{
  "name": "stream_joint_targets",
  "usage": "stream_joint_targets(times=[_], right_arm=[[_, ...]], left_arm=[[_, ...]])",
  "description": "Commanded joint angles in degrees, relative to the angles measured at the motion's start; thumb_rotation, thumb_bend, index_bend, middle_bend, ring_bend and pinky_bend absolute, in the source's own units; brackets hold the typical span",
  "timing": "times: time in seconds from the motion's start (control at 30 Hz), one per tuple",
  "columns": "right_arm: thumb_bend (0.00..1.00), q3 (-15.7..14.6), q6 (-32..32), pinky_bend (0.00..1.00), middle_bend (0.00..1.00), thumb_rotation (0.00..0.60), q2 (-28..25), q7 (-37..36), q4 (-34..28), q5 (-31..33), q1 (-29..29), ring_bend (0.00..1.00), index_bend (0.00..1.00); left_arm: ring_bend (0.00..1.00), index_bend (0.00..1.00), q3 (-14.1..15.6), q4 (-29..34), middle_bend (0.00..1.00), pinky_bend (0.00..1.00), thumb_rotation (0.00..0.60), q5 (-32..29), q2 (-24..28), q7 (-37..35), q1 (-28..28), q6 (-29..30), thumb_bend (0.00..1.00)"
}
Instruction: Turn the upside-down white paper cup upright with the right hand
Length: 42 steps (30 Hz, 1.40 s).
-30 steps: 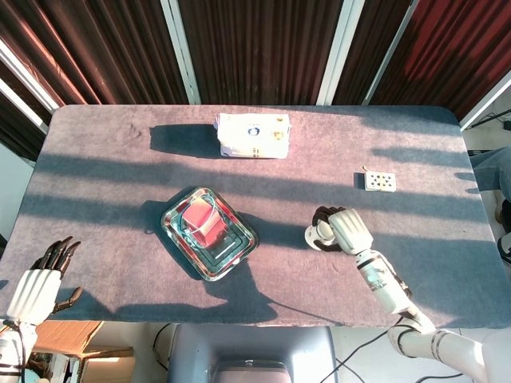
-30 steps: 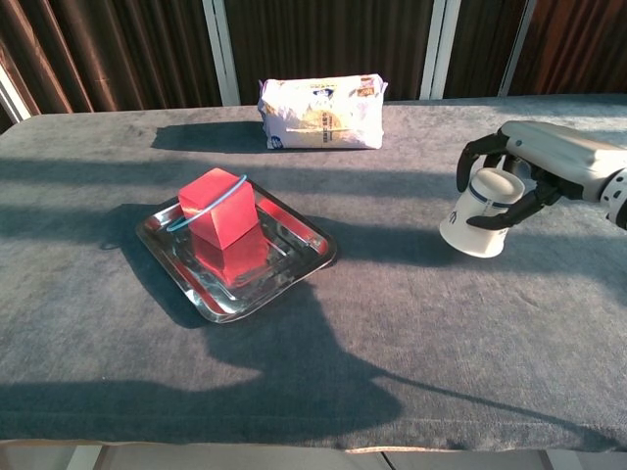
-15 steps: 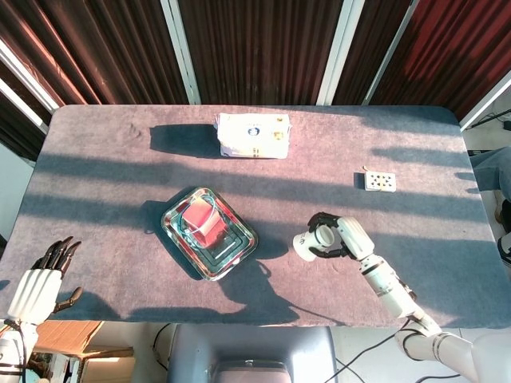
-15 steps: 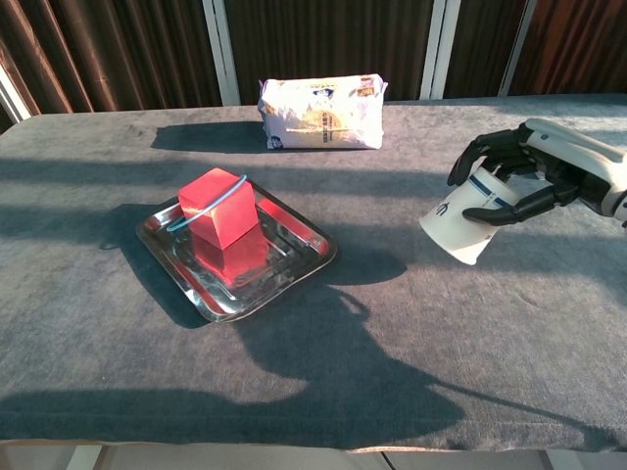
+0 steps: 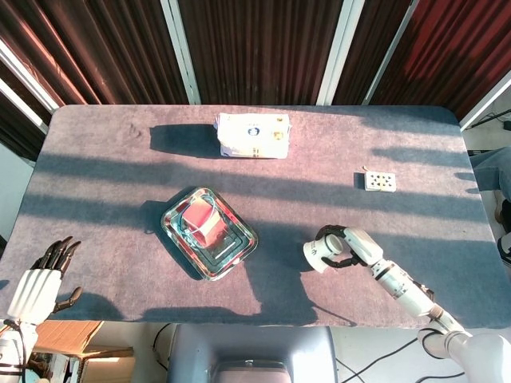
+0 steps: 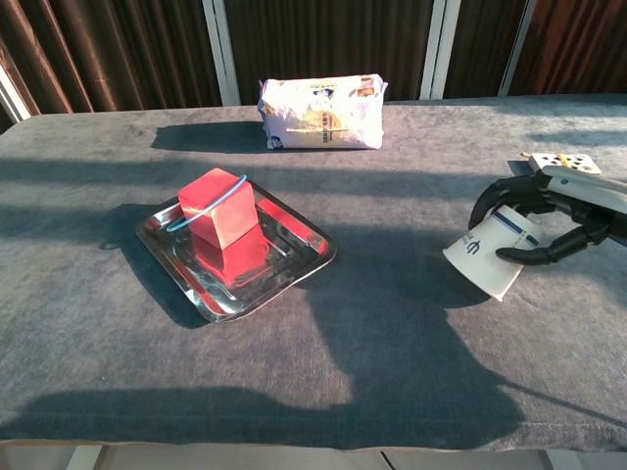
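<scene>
**White paper cup lying tilted in the right hand's grasp**

Head view: The white paper cup sits near the front right of the grey bench, tipped on its side with its wide end pointing left. The right hand lies just to its right, dark fingers curled around the cup's body. The left hand hangs off the bench's front left corner, holding nothing, fingers straight and slightly apart.

Chest view: The cup is white with a blue band and a small blue mark, and leans with its wide rim low and to the left, close to the bench cloth. The right hand reaches in from the right edge, its fingers wrapped over and under the cup's narrow end.
</scene>
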State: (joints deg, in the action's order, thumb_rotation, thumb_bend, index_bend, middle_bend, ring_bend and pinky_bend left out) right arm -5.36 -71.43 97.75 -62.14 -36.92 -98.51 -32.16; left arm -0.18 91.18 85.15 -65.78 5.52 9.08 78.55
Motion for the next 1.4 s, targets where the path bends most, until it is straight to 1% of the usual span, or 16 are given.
stream_joint_targets(times=[0.03, 0.13, 0.33, 0.43, 0.6, 0.67, 0.83, 0.93, 1.07, 1.2, 1.3, 1.4], right_arm=[[0.42, -0.1, -0.3, 0.48, 0.42, 0.6, -1.1, 2.1, -0.9, 0.3, 0.3, 0.35, 0.47], [0.42, 0.0, -0.3, 0.4, 0.36, 0.6, -2.8, 5.2, -2.8, 0.6, 0.4, 0.27, 0.41], [0.41, 0.6, -0.3, 0.32, 0.3, 0.6, -7.3, 12.8, -9.2, 1.4, 0.4, 0.2, 0.34], [0.37, 0.9, 1.5, 0.27, 0.27, 0.6, -10.1, 18.6, -13.6, 1.9, -0.2, 0.16, 0.3], [0.28, 3.1, 5.7, 0.24, 0.25, 0.6, -13.7, 32.6, -21.2, 4.6, -1.7, 0.14, 0.28], [0.26, 3.8, 8.2, 0.24, 0.25, 0.6, -14.6, 37.7, -24.1, 5.9, -2.6, 0.14, 0.28], [0.25, 5.1, 14.6, 0.25, 0.25, 0.6, -14.9, 47.4, -28.3, 8.8, -4.9, 0.14, 0.29], [0.25, 5.9, 18.7, 0.29, 0.25, 0.6, -14.6, 52.2, -30.3, 11.1, -6.2, 0.18, 0.32], [0.25, 6.5, 20.6, 0.36, 0.28, 0.6, -13.5, 55.6, -31.2, 12.8, -6.9, 0.26, 0.44], [0.25, 6.7, 20.9, 0.44, 0.36, 0.6, -12.5, 58.5, -31.2, 13.6, -6.9, 0.35, 0.55], [0.25, 6.9, 19.9, 0.52, 0.44, 0.6, -11.9, 60.3, -30.9, 13.8, -6.5, 0.43, 0.64], [0.25, 7.1, 17.8, 0.55, 0.47, 0.6, -11.3, 60.5, -30.4, 13.5, -5.8, 0.47, 0.69]], left_arm=[[0.0, 0.05, 0.0, 0.0, 0.01, 0.27, 0.6, 0.0, 0.0, 0.1, 0.0, 0.0, 0.3], [0.0, 0.05, 0.0, 0.0, 0.01, 0.27, 0.6, 0.0, 0.0, 0.1, 0.0, 0.0, 0.3], [0.0, 0.05, 0.0, 0.1, 0.01, 0.27, 0.6, 0.0, -0.1, 0.1, 0.0, 0.0, 0.3], [0.0, 0.05, 0.1, 0.1, 0.01, 0.27, 0.6, 0.1, -0.1, 0.3, 0.0, -0.1, 0.29], [0.0, 0.05, 0.1, 0.1, 0.01, 0.27, 0.6, 0.0, -0.2, 0.5, 0.1, -0.2, 0.29], [0.0, 0.05, 0.1, 0.1, 0.01, 0.27, 0.6, 0.0, -0.2, 0.6, 0.1, -0.2, 0.29], [0.0, 0.05, 0.1, 0.1, 0.01, 0.27, 0.6, 0.1, -0.1, 0.3, 0.0, -0.1, 0.3], [0.0, 0.05, 0.1, 0.1, 0.01, 0.27, 0.6, 0.2, 0.1, -0.1, -0.1, 0.2, 0.3], [0.0, 0.05, 0.0, 0.1, 0.01, 0.27, 0.6, 0.1, 0.2, -0.5, -0.2, 0.4, 0.29], [0.0, 0.05, 0.1, 0.1, 0.01, 0.27, 0.6, 0.4, 0.3, -0.7, -0.3, 0.5, 0.29], [0.0, 0.05, 0.1, 0.1, 0.01, 0.27, 0.6, 0.3, 0.3, -0.7, -0.3, 0.5, 0.3], [0.0, 0.05, 0.1, 0.1, 0.01, 0.27, 0.6, 0.3, 0.2, -0.6, -0.3, 0.4, 0.29]])
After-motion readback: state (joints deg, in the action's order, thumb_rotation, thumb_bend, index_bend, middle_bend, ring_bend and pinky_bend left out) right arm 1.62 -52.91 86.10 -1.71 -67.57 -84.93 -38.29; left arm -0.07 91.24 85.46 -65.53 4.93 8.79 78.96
